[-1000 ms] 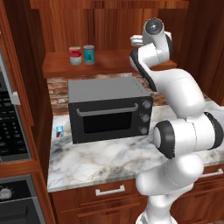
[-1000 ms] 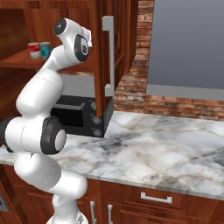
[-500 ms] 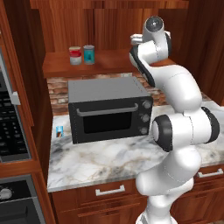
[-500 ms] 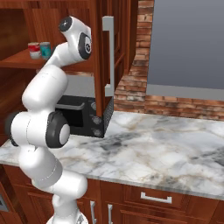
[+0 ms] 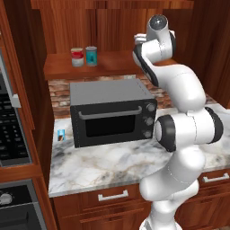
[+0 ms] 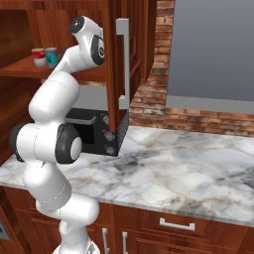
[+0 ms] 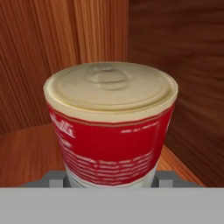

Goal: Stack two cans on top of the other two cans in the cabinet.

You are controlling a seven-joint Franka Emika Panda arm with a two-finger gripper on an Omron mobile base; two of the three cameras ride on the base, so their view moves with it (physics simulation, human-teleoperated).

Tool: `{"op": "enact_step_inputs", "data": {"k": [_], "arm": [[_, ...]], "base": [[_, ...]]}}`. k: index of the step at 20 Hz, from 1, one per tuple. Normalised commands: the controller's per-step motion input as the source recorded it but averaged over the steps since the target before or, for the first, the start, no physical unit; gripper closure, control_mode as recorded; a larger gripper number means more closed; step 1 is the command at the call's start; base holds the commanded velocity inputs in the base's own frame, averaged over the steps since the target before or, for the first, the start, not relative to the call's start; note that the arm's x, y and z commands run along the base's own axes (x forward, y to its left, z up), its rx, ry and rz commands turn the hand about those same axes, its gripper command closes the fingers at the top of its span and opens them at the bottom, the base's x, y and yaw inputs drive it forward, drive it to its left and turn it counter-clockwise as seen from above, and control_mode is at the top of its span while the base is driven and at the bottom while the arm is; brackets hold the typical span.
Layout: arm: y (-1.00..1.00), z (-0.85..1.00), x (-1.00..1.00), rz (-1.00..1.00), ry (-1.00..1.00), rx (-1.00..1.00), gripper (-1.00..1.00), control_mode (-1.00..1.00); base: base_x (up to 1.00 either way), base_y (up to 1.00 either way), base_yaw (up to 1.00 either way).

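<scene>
A red-and-white can [image 7: 111, 131] with a pale lid stands huge in the hand view, in the right inner corner of the cabinet [image 7: 52, 57]. My gripper [image 7: 111, 179] is around it, and the grey fingertips [image 7: 57, 178] press against both its sides. In the left base view my wrist [image 5: 140, 39] reaches into the right part of the cabinet, above the shelf board [image 5: 117, 63]. At the shelf's left end another red-and-white can [image 5: 77, 56] and the teal can [image 5: 91, 55] stand side by side, also seen as the teal can [image 6: 51, 57] in the right base view. The yellow-green can is hidden.
A black toaster oven [image 5: 112, 112] sits on the marble counter [image 5: 103, 166] under the shelf. The open cabinet door [image 6: 113, 74] with a silver handle hangs right of my arm. A wall oven [image 5: 13, 134] stands on the left, drawers below.
My arm's upper joints and wrist have shifted slightly left and up at the cabinet's right side. The two cans at the shelf's left end have not moved.
</scene>
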Motion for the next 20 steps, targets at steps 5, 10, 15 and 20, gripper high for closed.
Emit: {"op": "enact_step_inputs", "data": {"k": [5, 10, 15, 20], "arm": [[-0.05, 0.0, 0.05, 0.0, 0.0, 0.0, 1.0, -1.0], [-0.02, -0.01, 0.14, 0.0, 0.03, 0.0, 1.0, -1.0], [0.0, 0.0, 0.21, 0.0, 0.1, 0.0, 1.0, -1.0], [0.0, 0.0, 0.18, 0.01, 0.08, 0.0, 1.0, -1.0]], "base": [[0.0, 0.0, 0.0], [0.0, 0.0, 0.0], [0.0, 0.0, 0.0], [0.0, 0.0, 0.0]]}}
